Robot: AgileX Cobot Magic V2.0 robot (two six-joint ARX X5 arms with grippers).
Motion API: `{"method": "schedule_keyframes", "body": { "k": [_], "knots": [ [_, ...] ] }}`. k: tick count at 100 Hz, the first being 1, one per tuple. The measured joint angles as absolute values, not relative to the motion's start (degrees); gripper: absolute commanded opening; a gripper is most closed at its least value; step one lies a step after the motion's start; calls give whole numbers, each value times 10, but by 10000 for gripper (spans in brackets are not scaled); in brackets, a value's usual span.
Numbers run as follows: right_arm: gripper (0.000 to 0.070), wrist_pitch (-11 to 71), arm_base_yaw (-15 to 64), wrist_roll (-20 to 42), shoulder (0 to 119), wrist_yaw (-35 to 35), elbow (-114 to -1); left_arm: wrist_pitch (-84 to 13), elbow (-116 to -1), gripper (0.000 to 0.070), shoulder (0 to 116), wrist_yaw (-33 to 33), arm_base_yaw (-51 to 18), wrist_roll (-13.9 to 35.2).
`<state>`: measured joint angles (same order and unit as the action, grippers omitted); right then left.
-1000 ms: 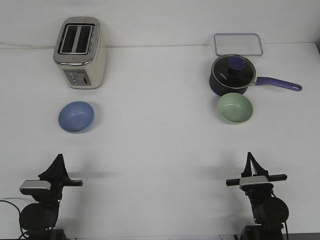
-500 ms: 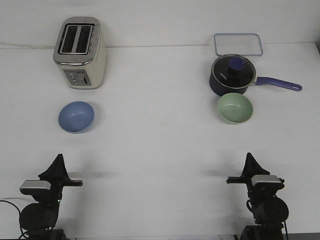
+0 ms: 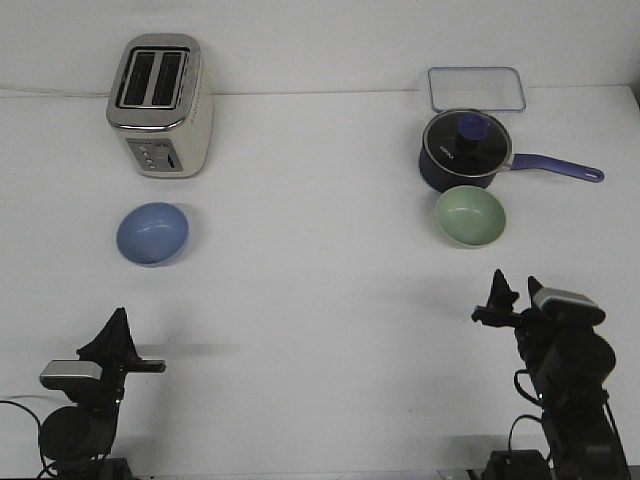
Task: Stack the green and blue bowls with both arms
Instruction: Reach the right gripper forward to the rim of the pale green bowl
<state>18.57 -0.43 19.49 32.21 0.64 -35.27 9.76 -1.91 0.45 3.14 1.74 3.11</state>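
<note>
So both arms sit low at the near edge, neither bowl touched yet

Blue bowl (image 3: 152, 234) rests on the counter (image 3: 320, 280) just in front of the toaster (image 3: 160, 105); green bowl (image 3: 470, 216) sits right against the saucepan (image 3: 466, 150). Right claw (image 3: 500, 298) points toward green, probably lining up; left claw (image 3: 115, 335) is parked upright, well short of blue. Can't tell if either claw is spread or pressed together

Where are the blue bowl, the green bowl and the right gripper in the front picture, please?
blue bowl (image 3: 152, 233), front view, inside of the bowl.
green bowl (image 3: 470, 215), front view, inside of the bowl.
right gripper (image 3: 498, 290), front view, pointed fingertips.
</note>
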Motion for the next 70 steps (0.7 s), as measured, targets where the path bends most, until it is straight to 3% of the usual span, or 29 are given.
{"method": "schedule_keyframes", "body": {
  "k": [19,47,70],
  "knots": [
    [613,232,-16,188,506,7,-478,98,-19,13,4,31,17,31],
    [612,317,-55,130,798,6,-682,98,-19,13,4,31,17,31],
    [612,349,-73,110,963,6,-791,98,-19,13,4,31,17,31]
  ]
}}
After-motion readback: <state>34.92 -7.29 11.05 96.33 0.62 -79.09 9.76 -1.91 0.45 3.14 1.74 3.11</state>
